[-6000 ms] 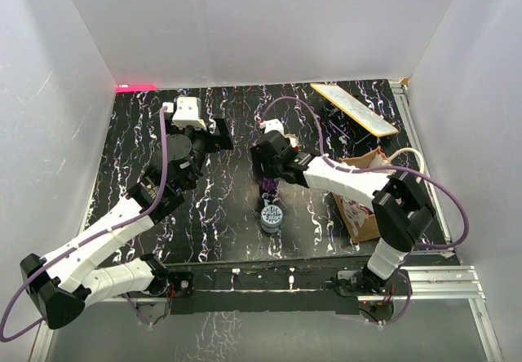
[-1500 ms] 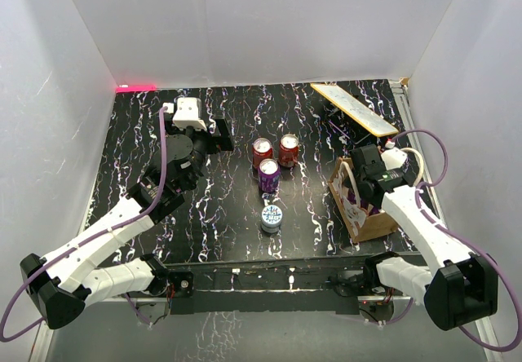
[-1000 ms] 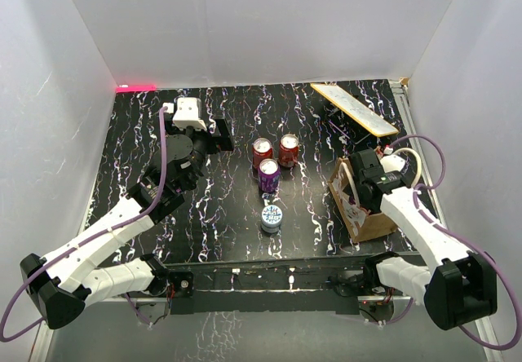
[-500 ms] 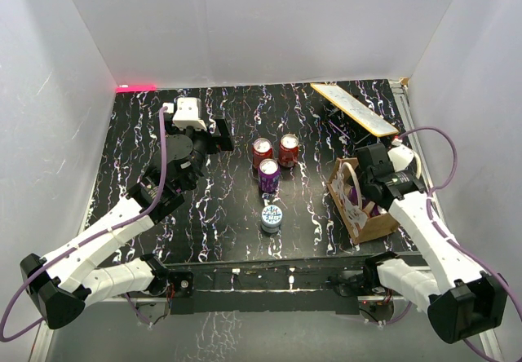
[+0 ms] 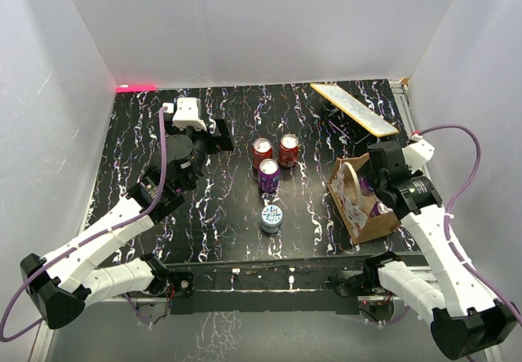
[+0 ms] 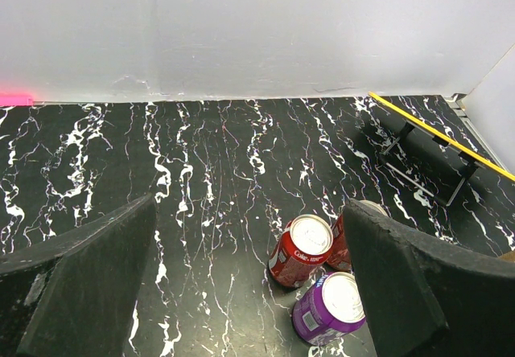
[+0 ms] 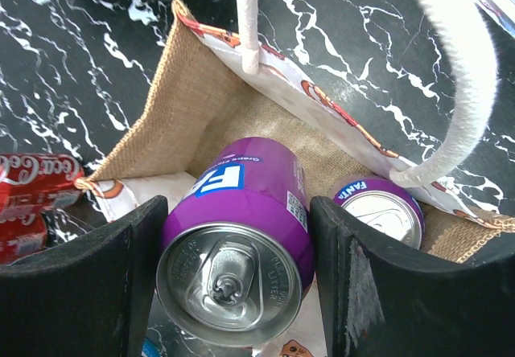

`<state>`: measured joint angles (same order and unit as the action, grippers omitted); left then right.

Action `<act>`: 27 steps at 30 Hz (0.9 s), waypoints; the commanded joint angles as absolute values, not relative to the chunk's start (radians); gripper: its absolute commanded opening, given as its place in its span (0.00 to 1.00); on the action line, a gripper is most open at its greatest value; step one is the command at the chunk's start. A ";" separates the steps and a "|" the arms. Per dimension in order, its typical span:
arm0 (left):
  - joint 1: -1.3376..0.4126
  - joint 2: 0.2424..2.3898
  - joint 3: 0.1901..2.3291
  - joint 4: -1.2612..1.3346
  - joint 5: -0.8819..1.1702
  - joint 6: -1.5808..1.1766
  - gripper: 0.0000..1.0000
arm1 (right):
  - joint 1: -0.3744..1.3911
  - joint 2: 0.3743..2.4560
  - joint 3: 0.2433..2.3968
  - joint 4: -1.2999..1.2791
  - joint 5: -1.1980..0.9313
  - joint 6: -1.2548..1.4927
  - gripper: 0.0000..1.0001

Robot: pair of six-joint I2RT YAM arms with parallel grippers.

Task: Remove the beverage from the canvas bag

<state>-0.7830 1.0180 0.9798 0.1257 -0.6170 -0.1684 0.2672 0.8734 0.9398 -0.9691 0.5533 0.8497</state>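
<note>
The tan canvas bag (image 5: pixel 352 207) stands open at the right of the table, its burlap inside (image 7: pixel 205 104) and cream loop handles (image 7: pixel 467 67) clear in the right wrist view. My right gripper (image 7: pixel 235 248) is shut on a purple Fanta beverage can (image 7: pixel 241 212), holding it above the bag's opening. In the top view the right gripper (image 5: pixel 377 187) hovers over the bag. A second purple can (image 7: pixel 380 211) stands upright inside the bag. My left gripper (image 5: pixel 214 134) stands open at the back left, with nothing between its fingers (image 6: pixel 96 268).
Two red cola cans (image 5: pixel 262 147) (image 5: pixel 289 144), a purple can (image 5: pixel 268 170) and a bluish can (image 5: pixel 272 215) stand mid-table, left of the bag. A yellow-edged board (image 5: pixel 355 108) leans on a stand at the back right. White walls enclose the table.
My right arm has drawn back and up to the right, lifting the purple can out of the bag's mouth. The left arm and the cans on the table have not moved.
</note>
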 commanded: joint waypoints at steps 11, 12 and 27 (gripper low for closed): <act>-0.787 0.999 1.005 0.134 -0.615 -0.170 0.97 | 0.267 0.661 1.055 -0.686 0.590 0.822 0.11; -0.787 0.999 1.005 0.133 -0.615 -0.170 0.97 | 0.268 0.652 1.062 -0.664 0.570 0.813 0.11; -0.786 1.006 1.005 0.132 -0.611 -0.175 0.97 | 0.268 0.845 1.205 -0.448 0.016 0.487 0.08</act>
